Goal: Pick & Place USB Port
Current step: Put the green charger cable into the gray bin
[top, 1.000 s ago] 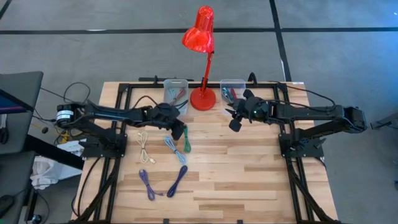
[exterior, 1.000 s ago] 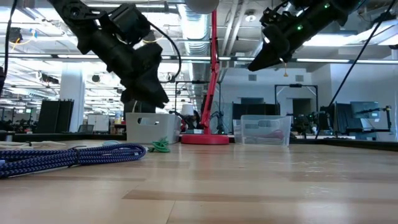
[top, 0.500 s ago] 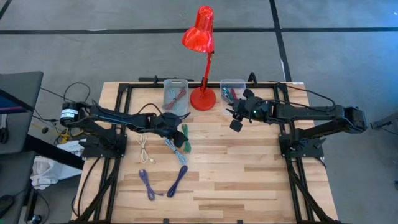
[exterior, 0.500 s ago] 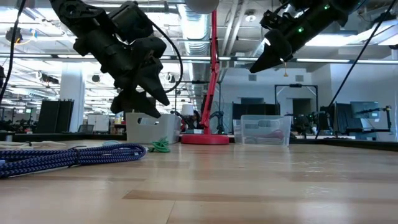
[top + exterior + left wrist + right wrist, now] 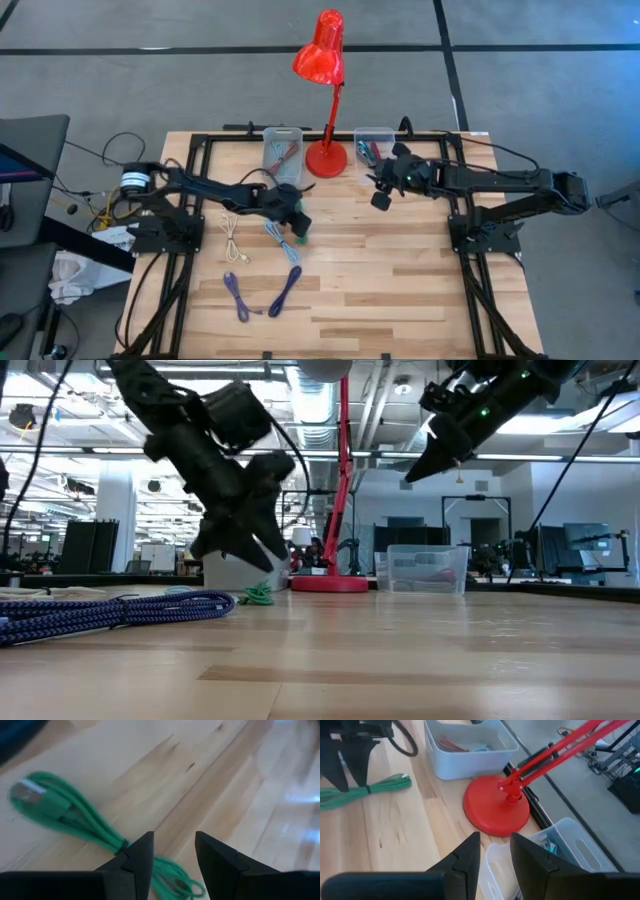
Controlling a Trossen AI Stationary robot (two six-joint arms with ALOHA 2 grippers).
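Observation:
A coiled green USB cable (image 5: pixel 65 812) lies flat on the wooden table, right of a light blue cable (image 5: pixel 278 238); the high view has the green cable (image 5: pixel 301 228) just past the left arm's tip. My left gripper (image 5: pixel 174 851) is open and hovers low over this cable's bound middle, fingers pointing down, touching nothing. The low view has my left gripper (image 5: pixel 255 552) above the green cable (image 5: pixel 258 595). My right gripper (image 5: pixel 378 198) waits high by the red lamp's base, open by a narrow gap, and holds nothing.
A cream cable (image 5: pixel 233 236) and two purple cables (image 5: pixel 262 293) lie on the near left. Two clear bins (image 5: pixel 283 150) (image 5: pixel 372 142) flank the red lamp's base (image 5: pixel 326 158) at the far edge. Bare wood spans the table's middle and right.
My left gripper has moved toward the table's right and slightly toward the near edge, coming down over the green cable. The right arm has kept still, and the cables lie as before.

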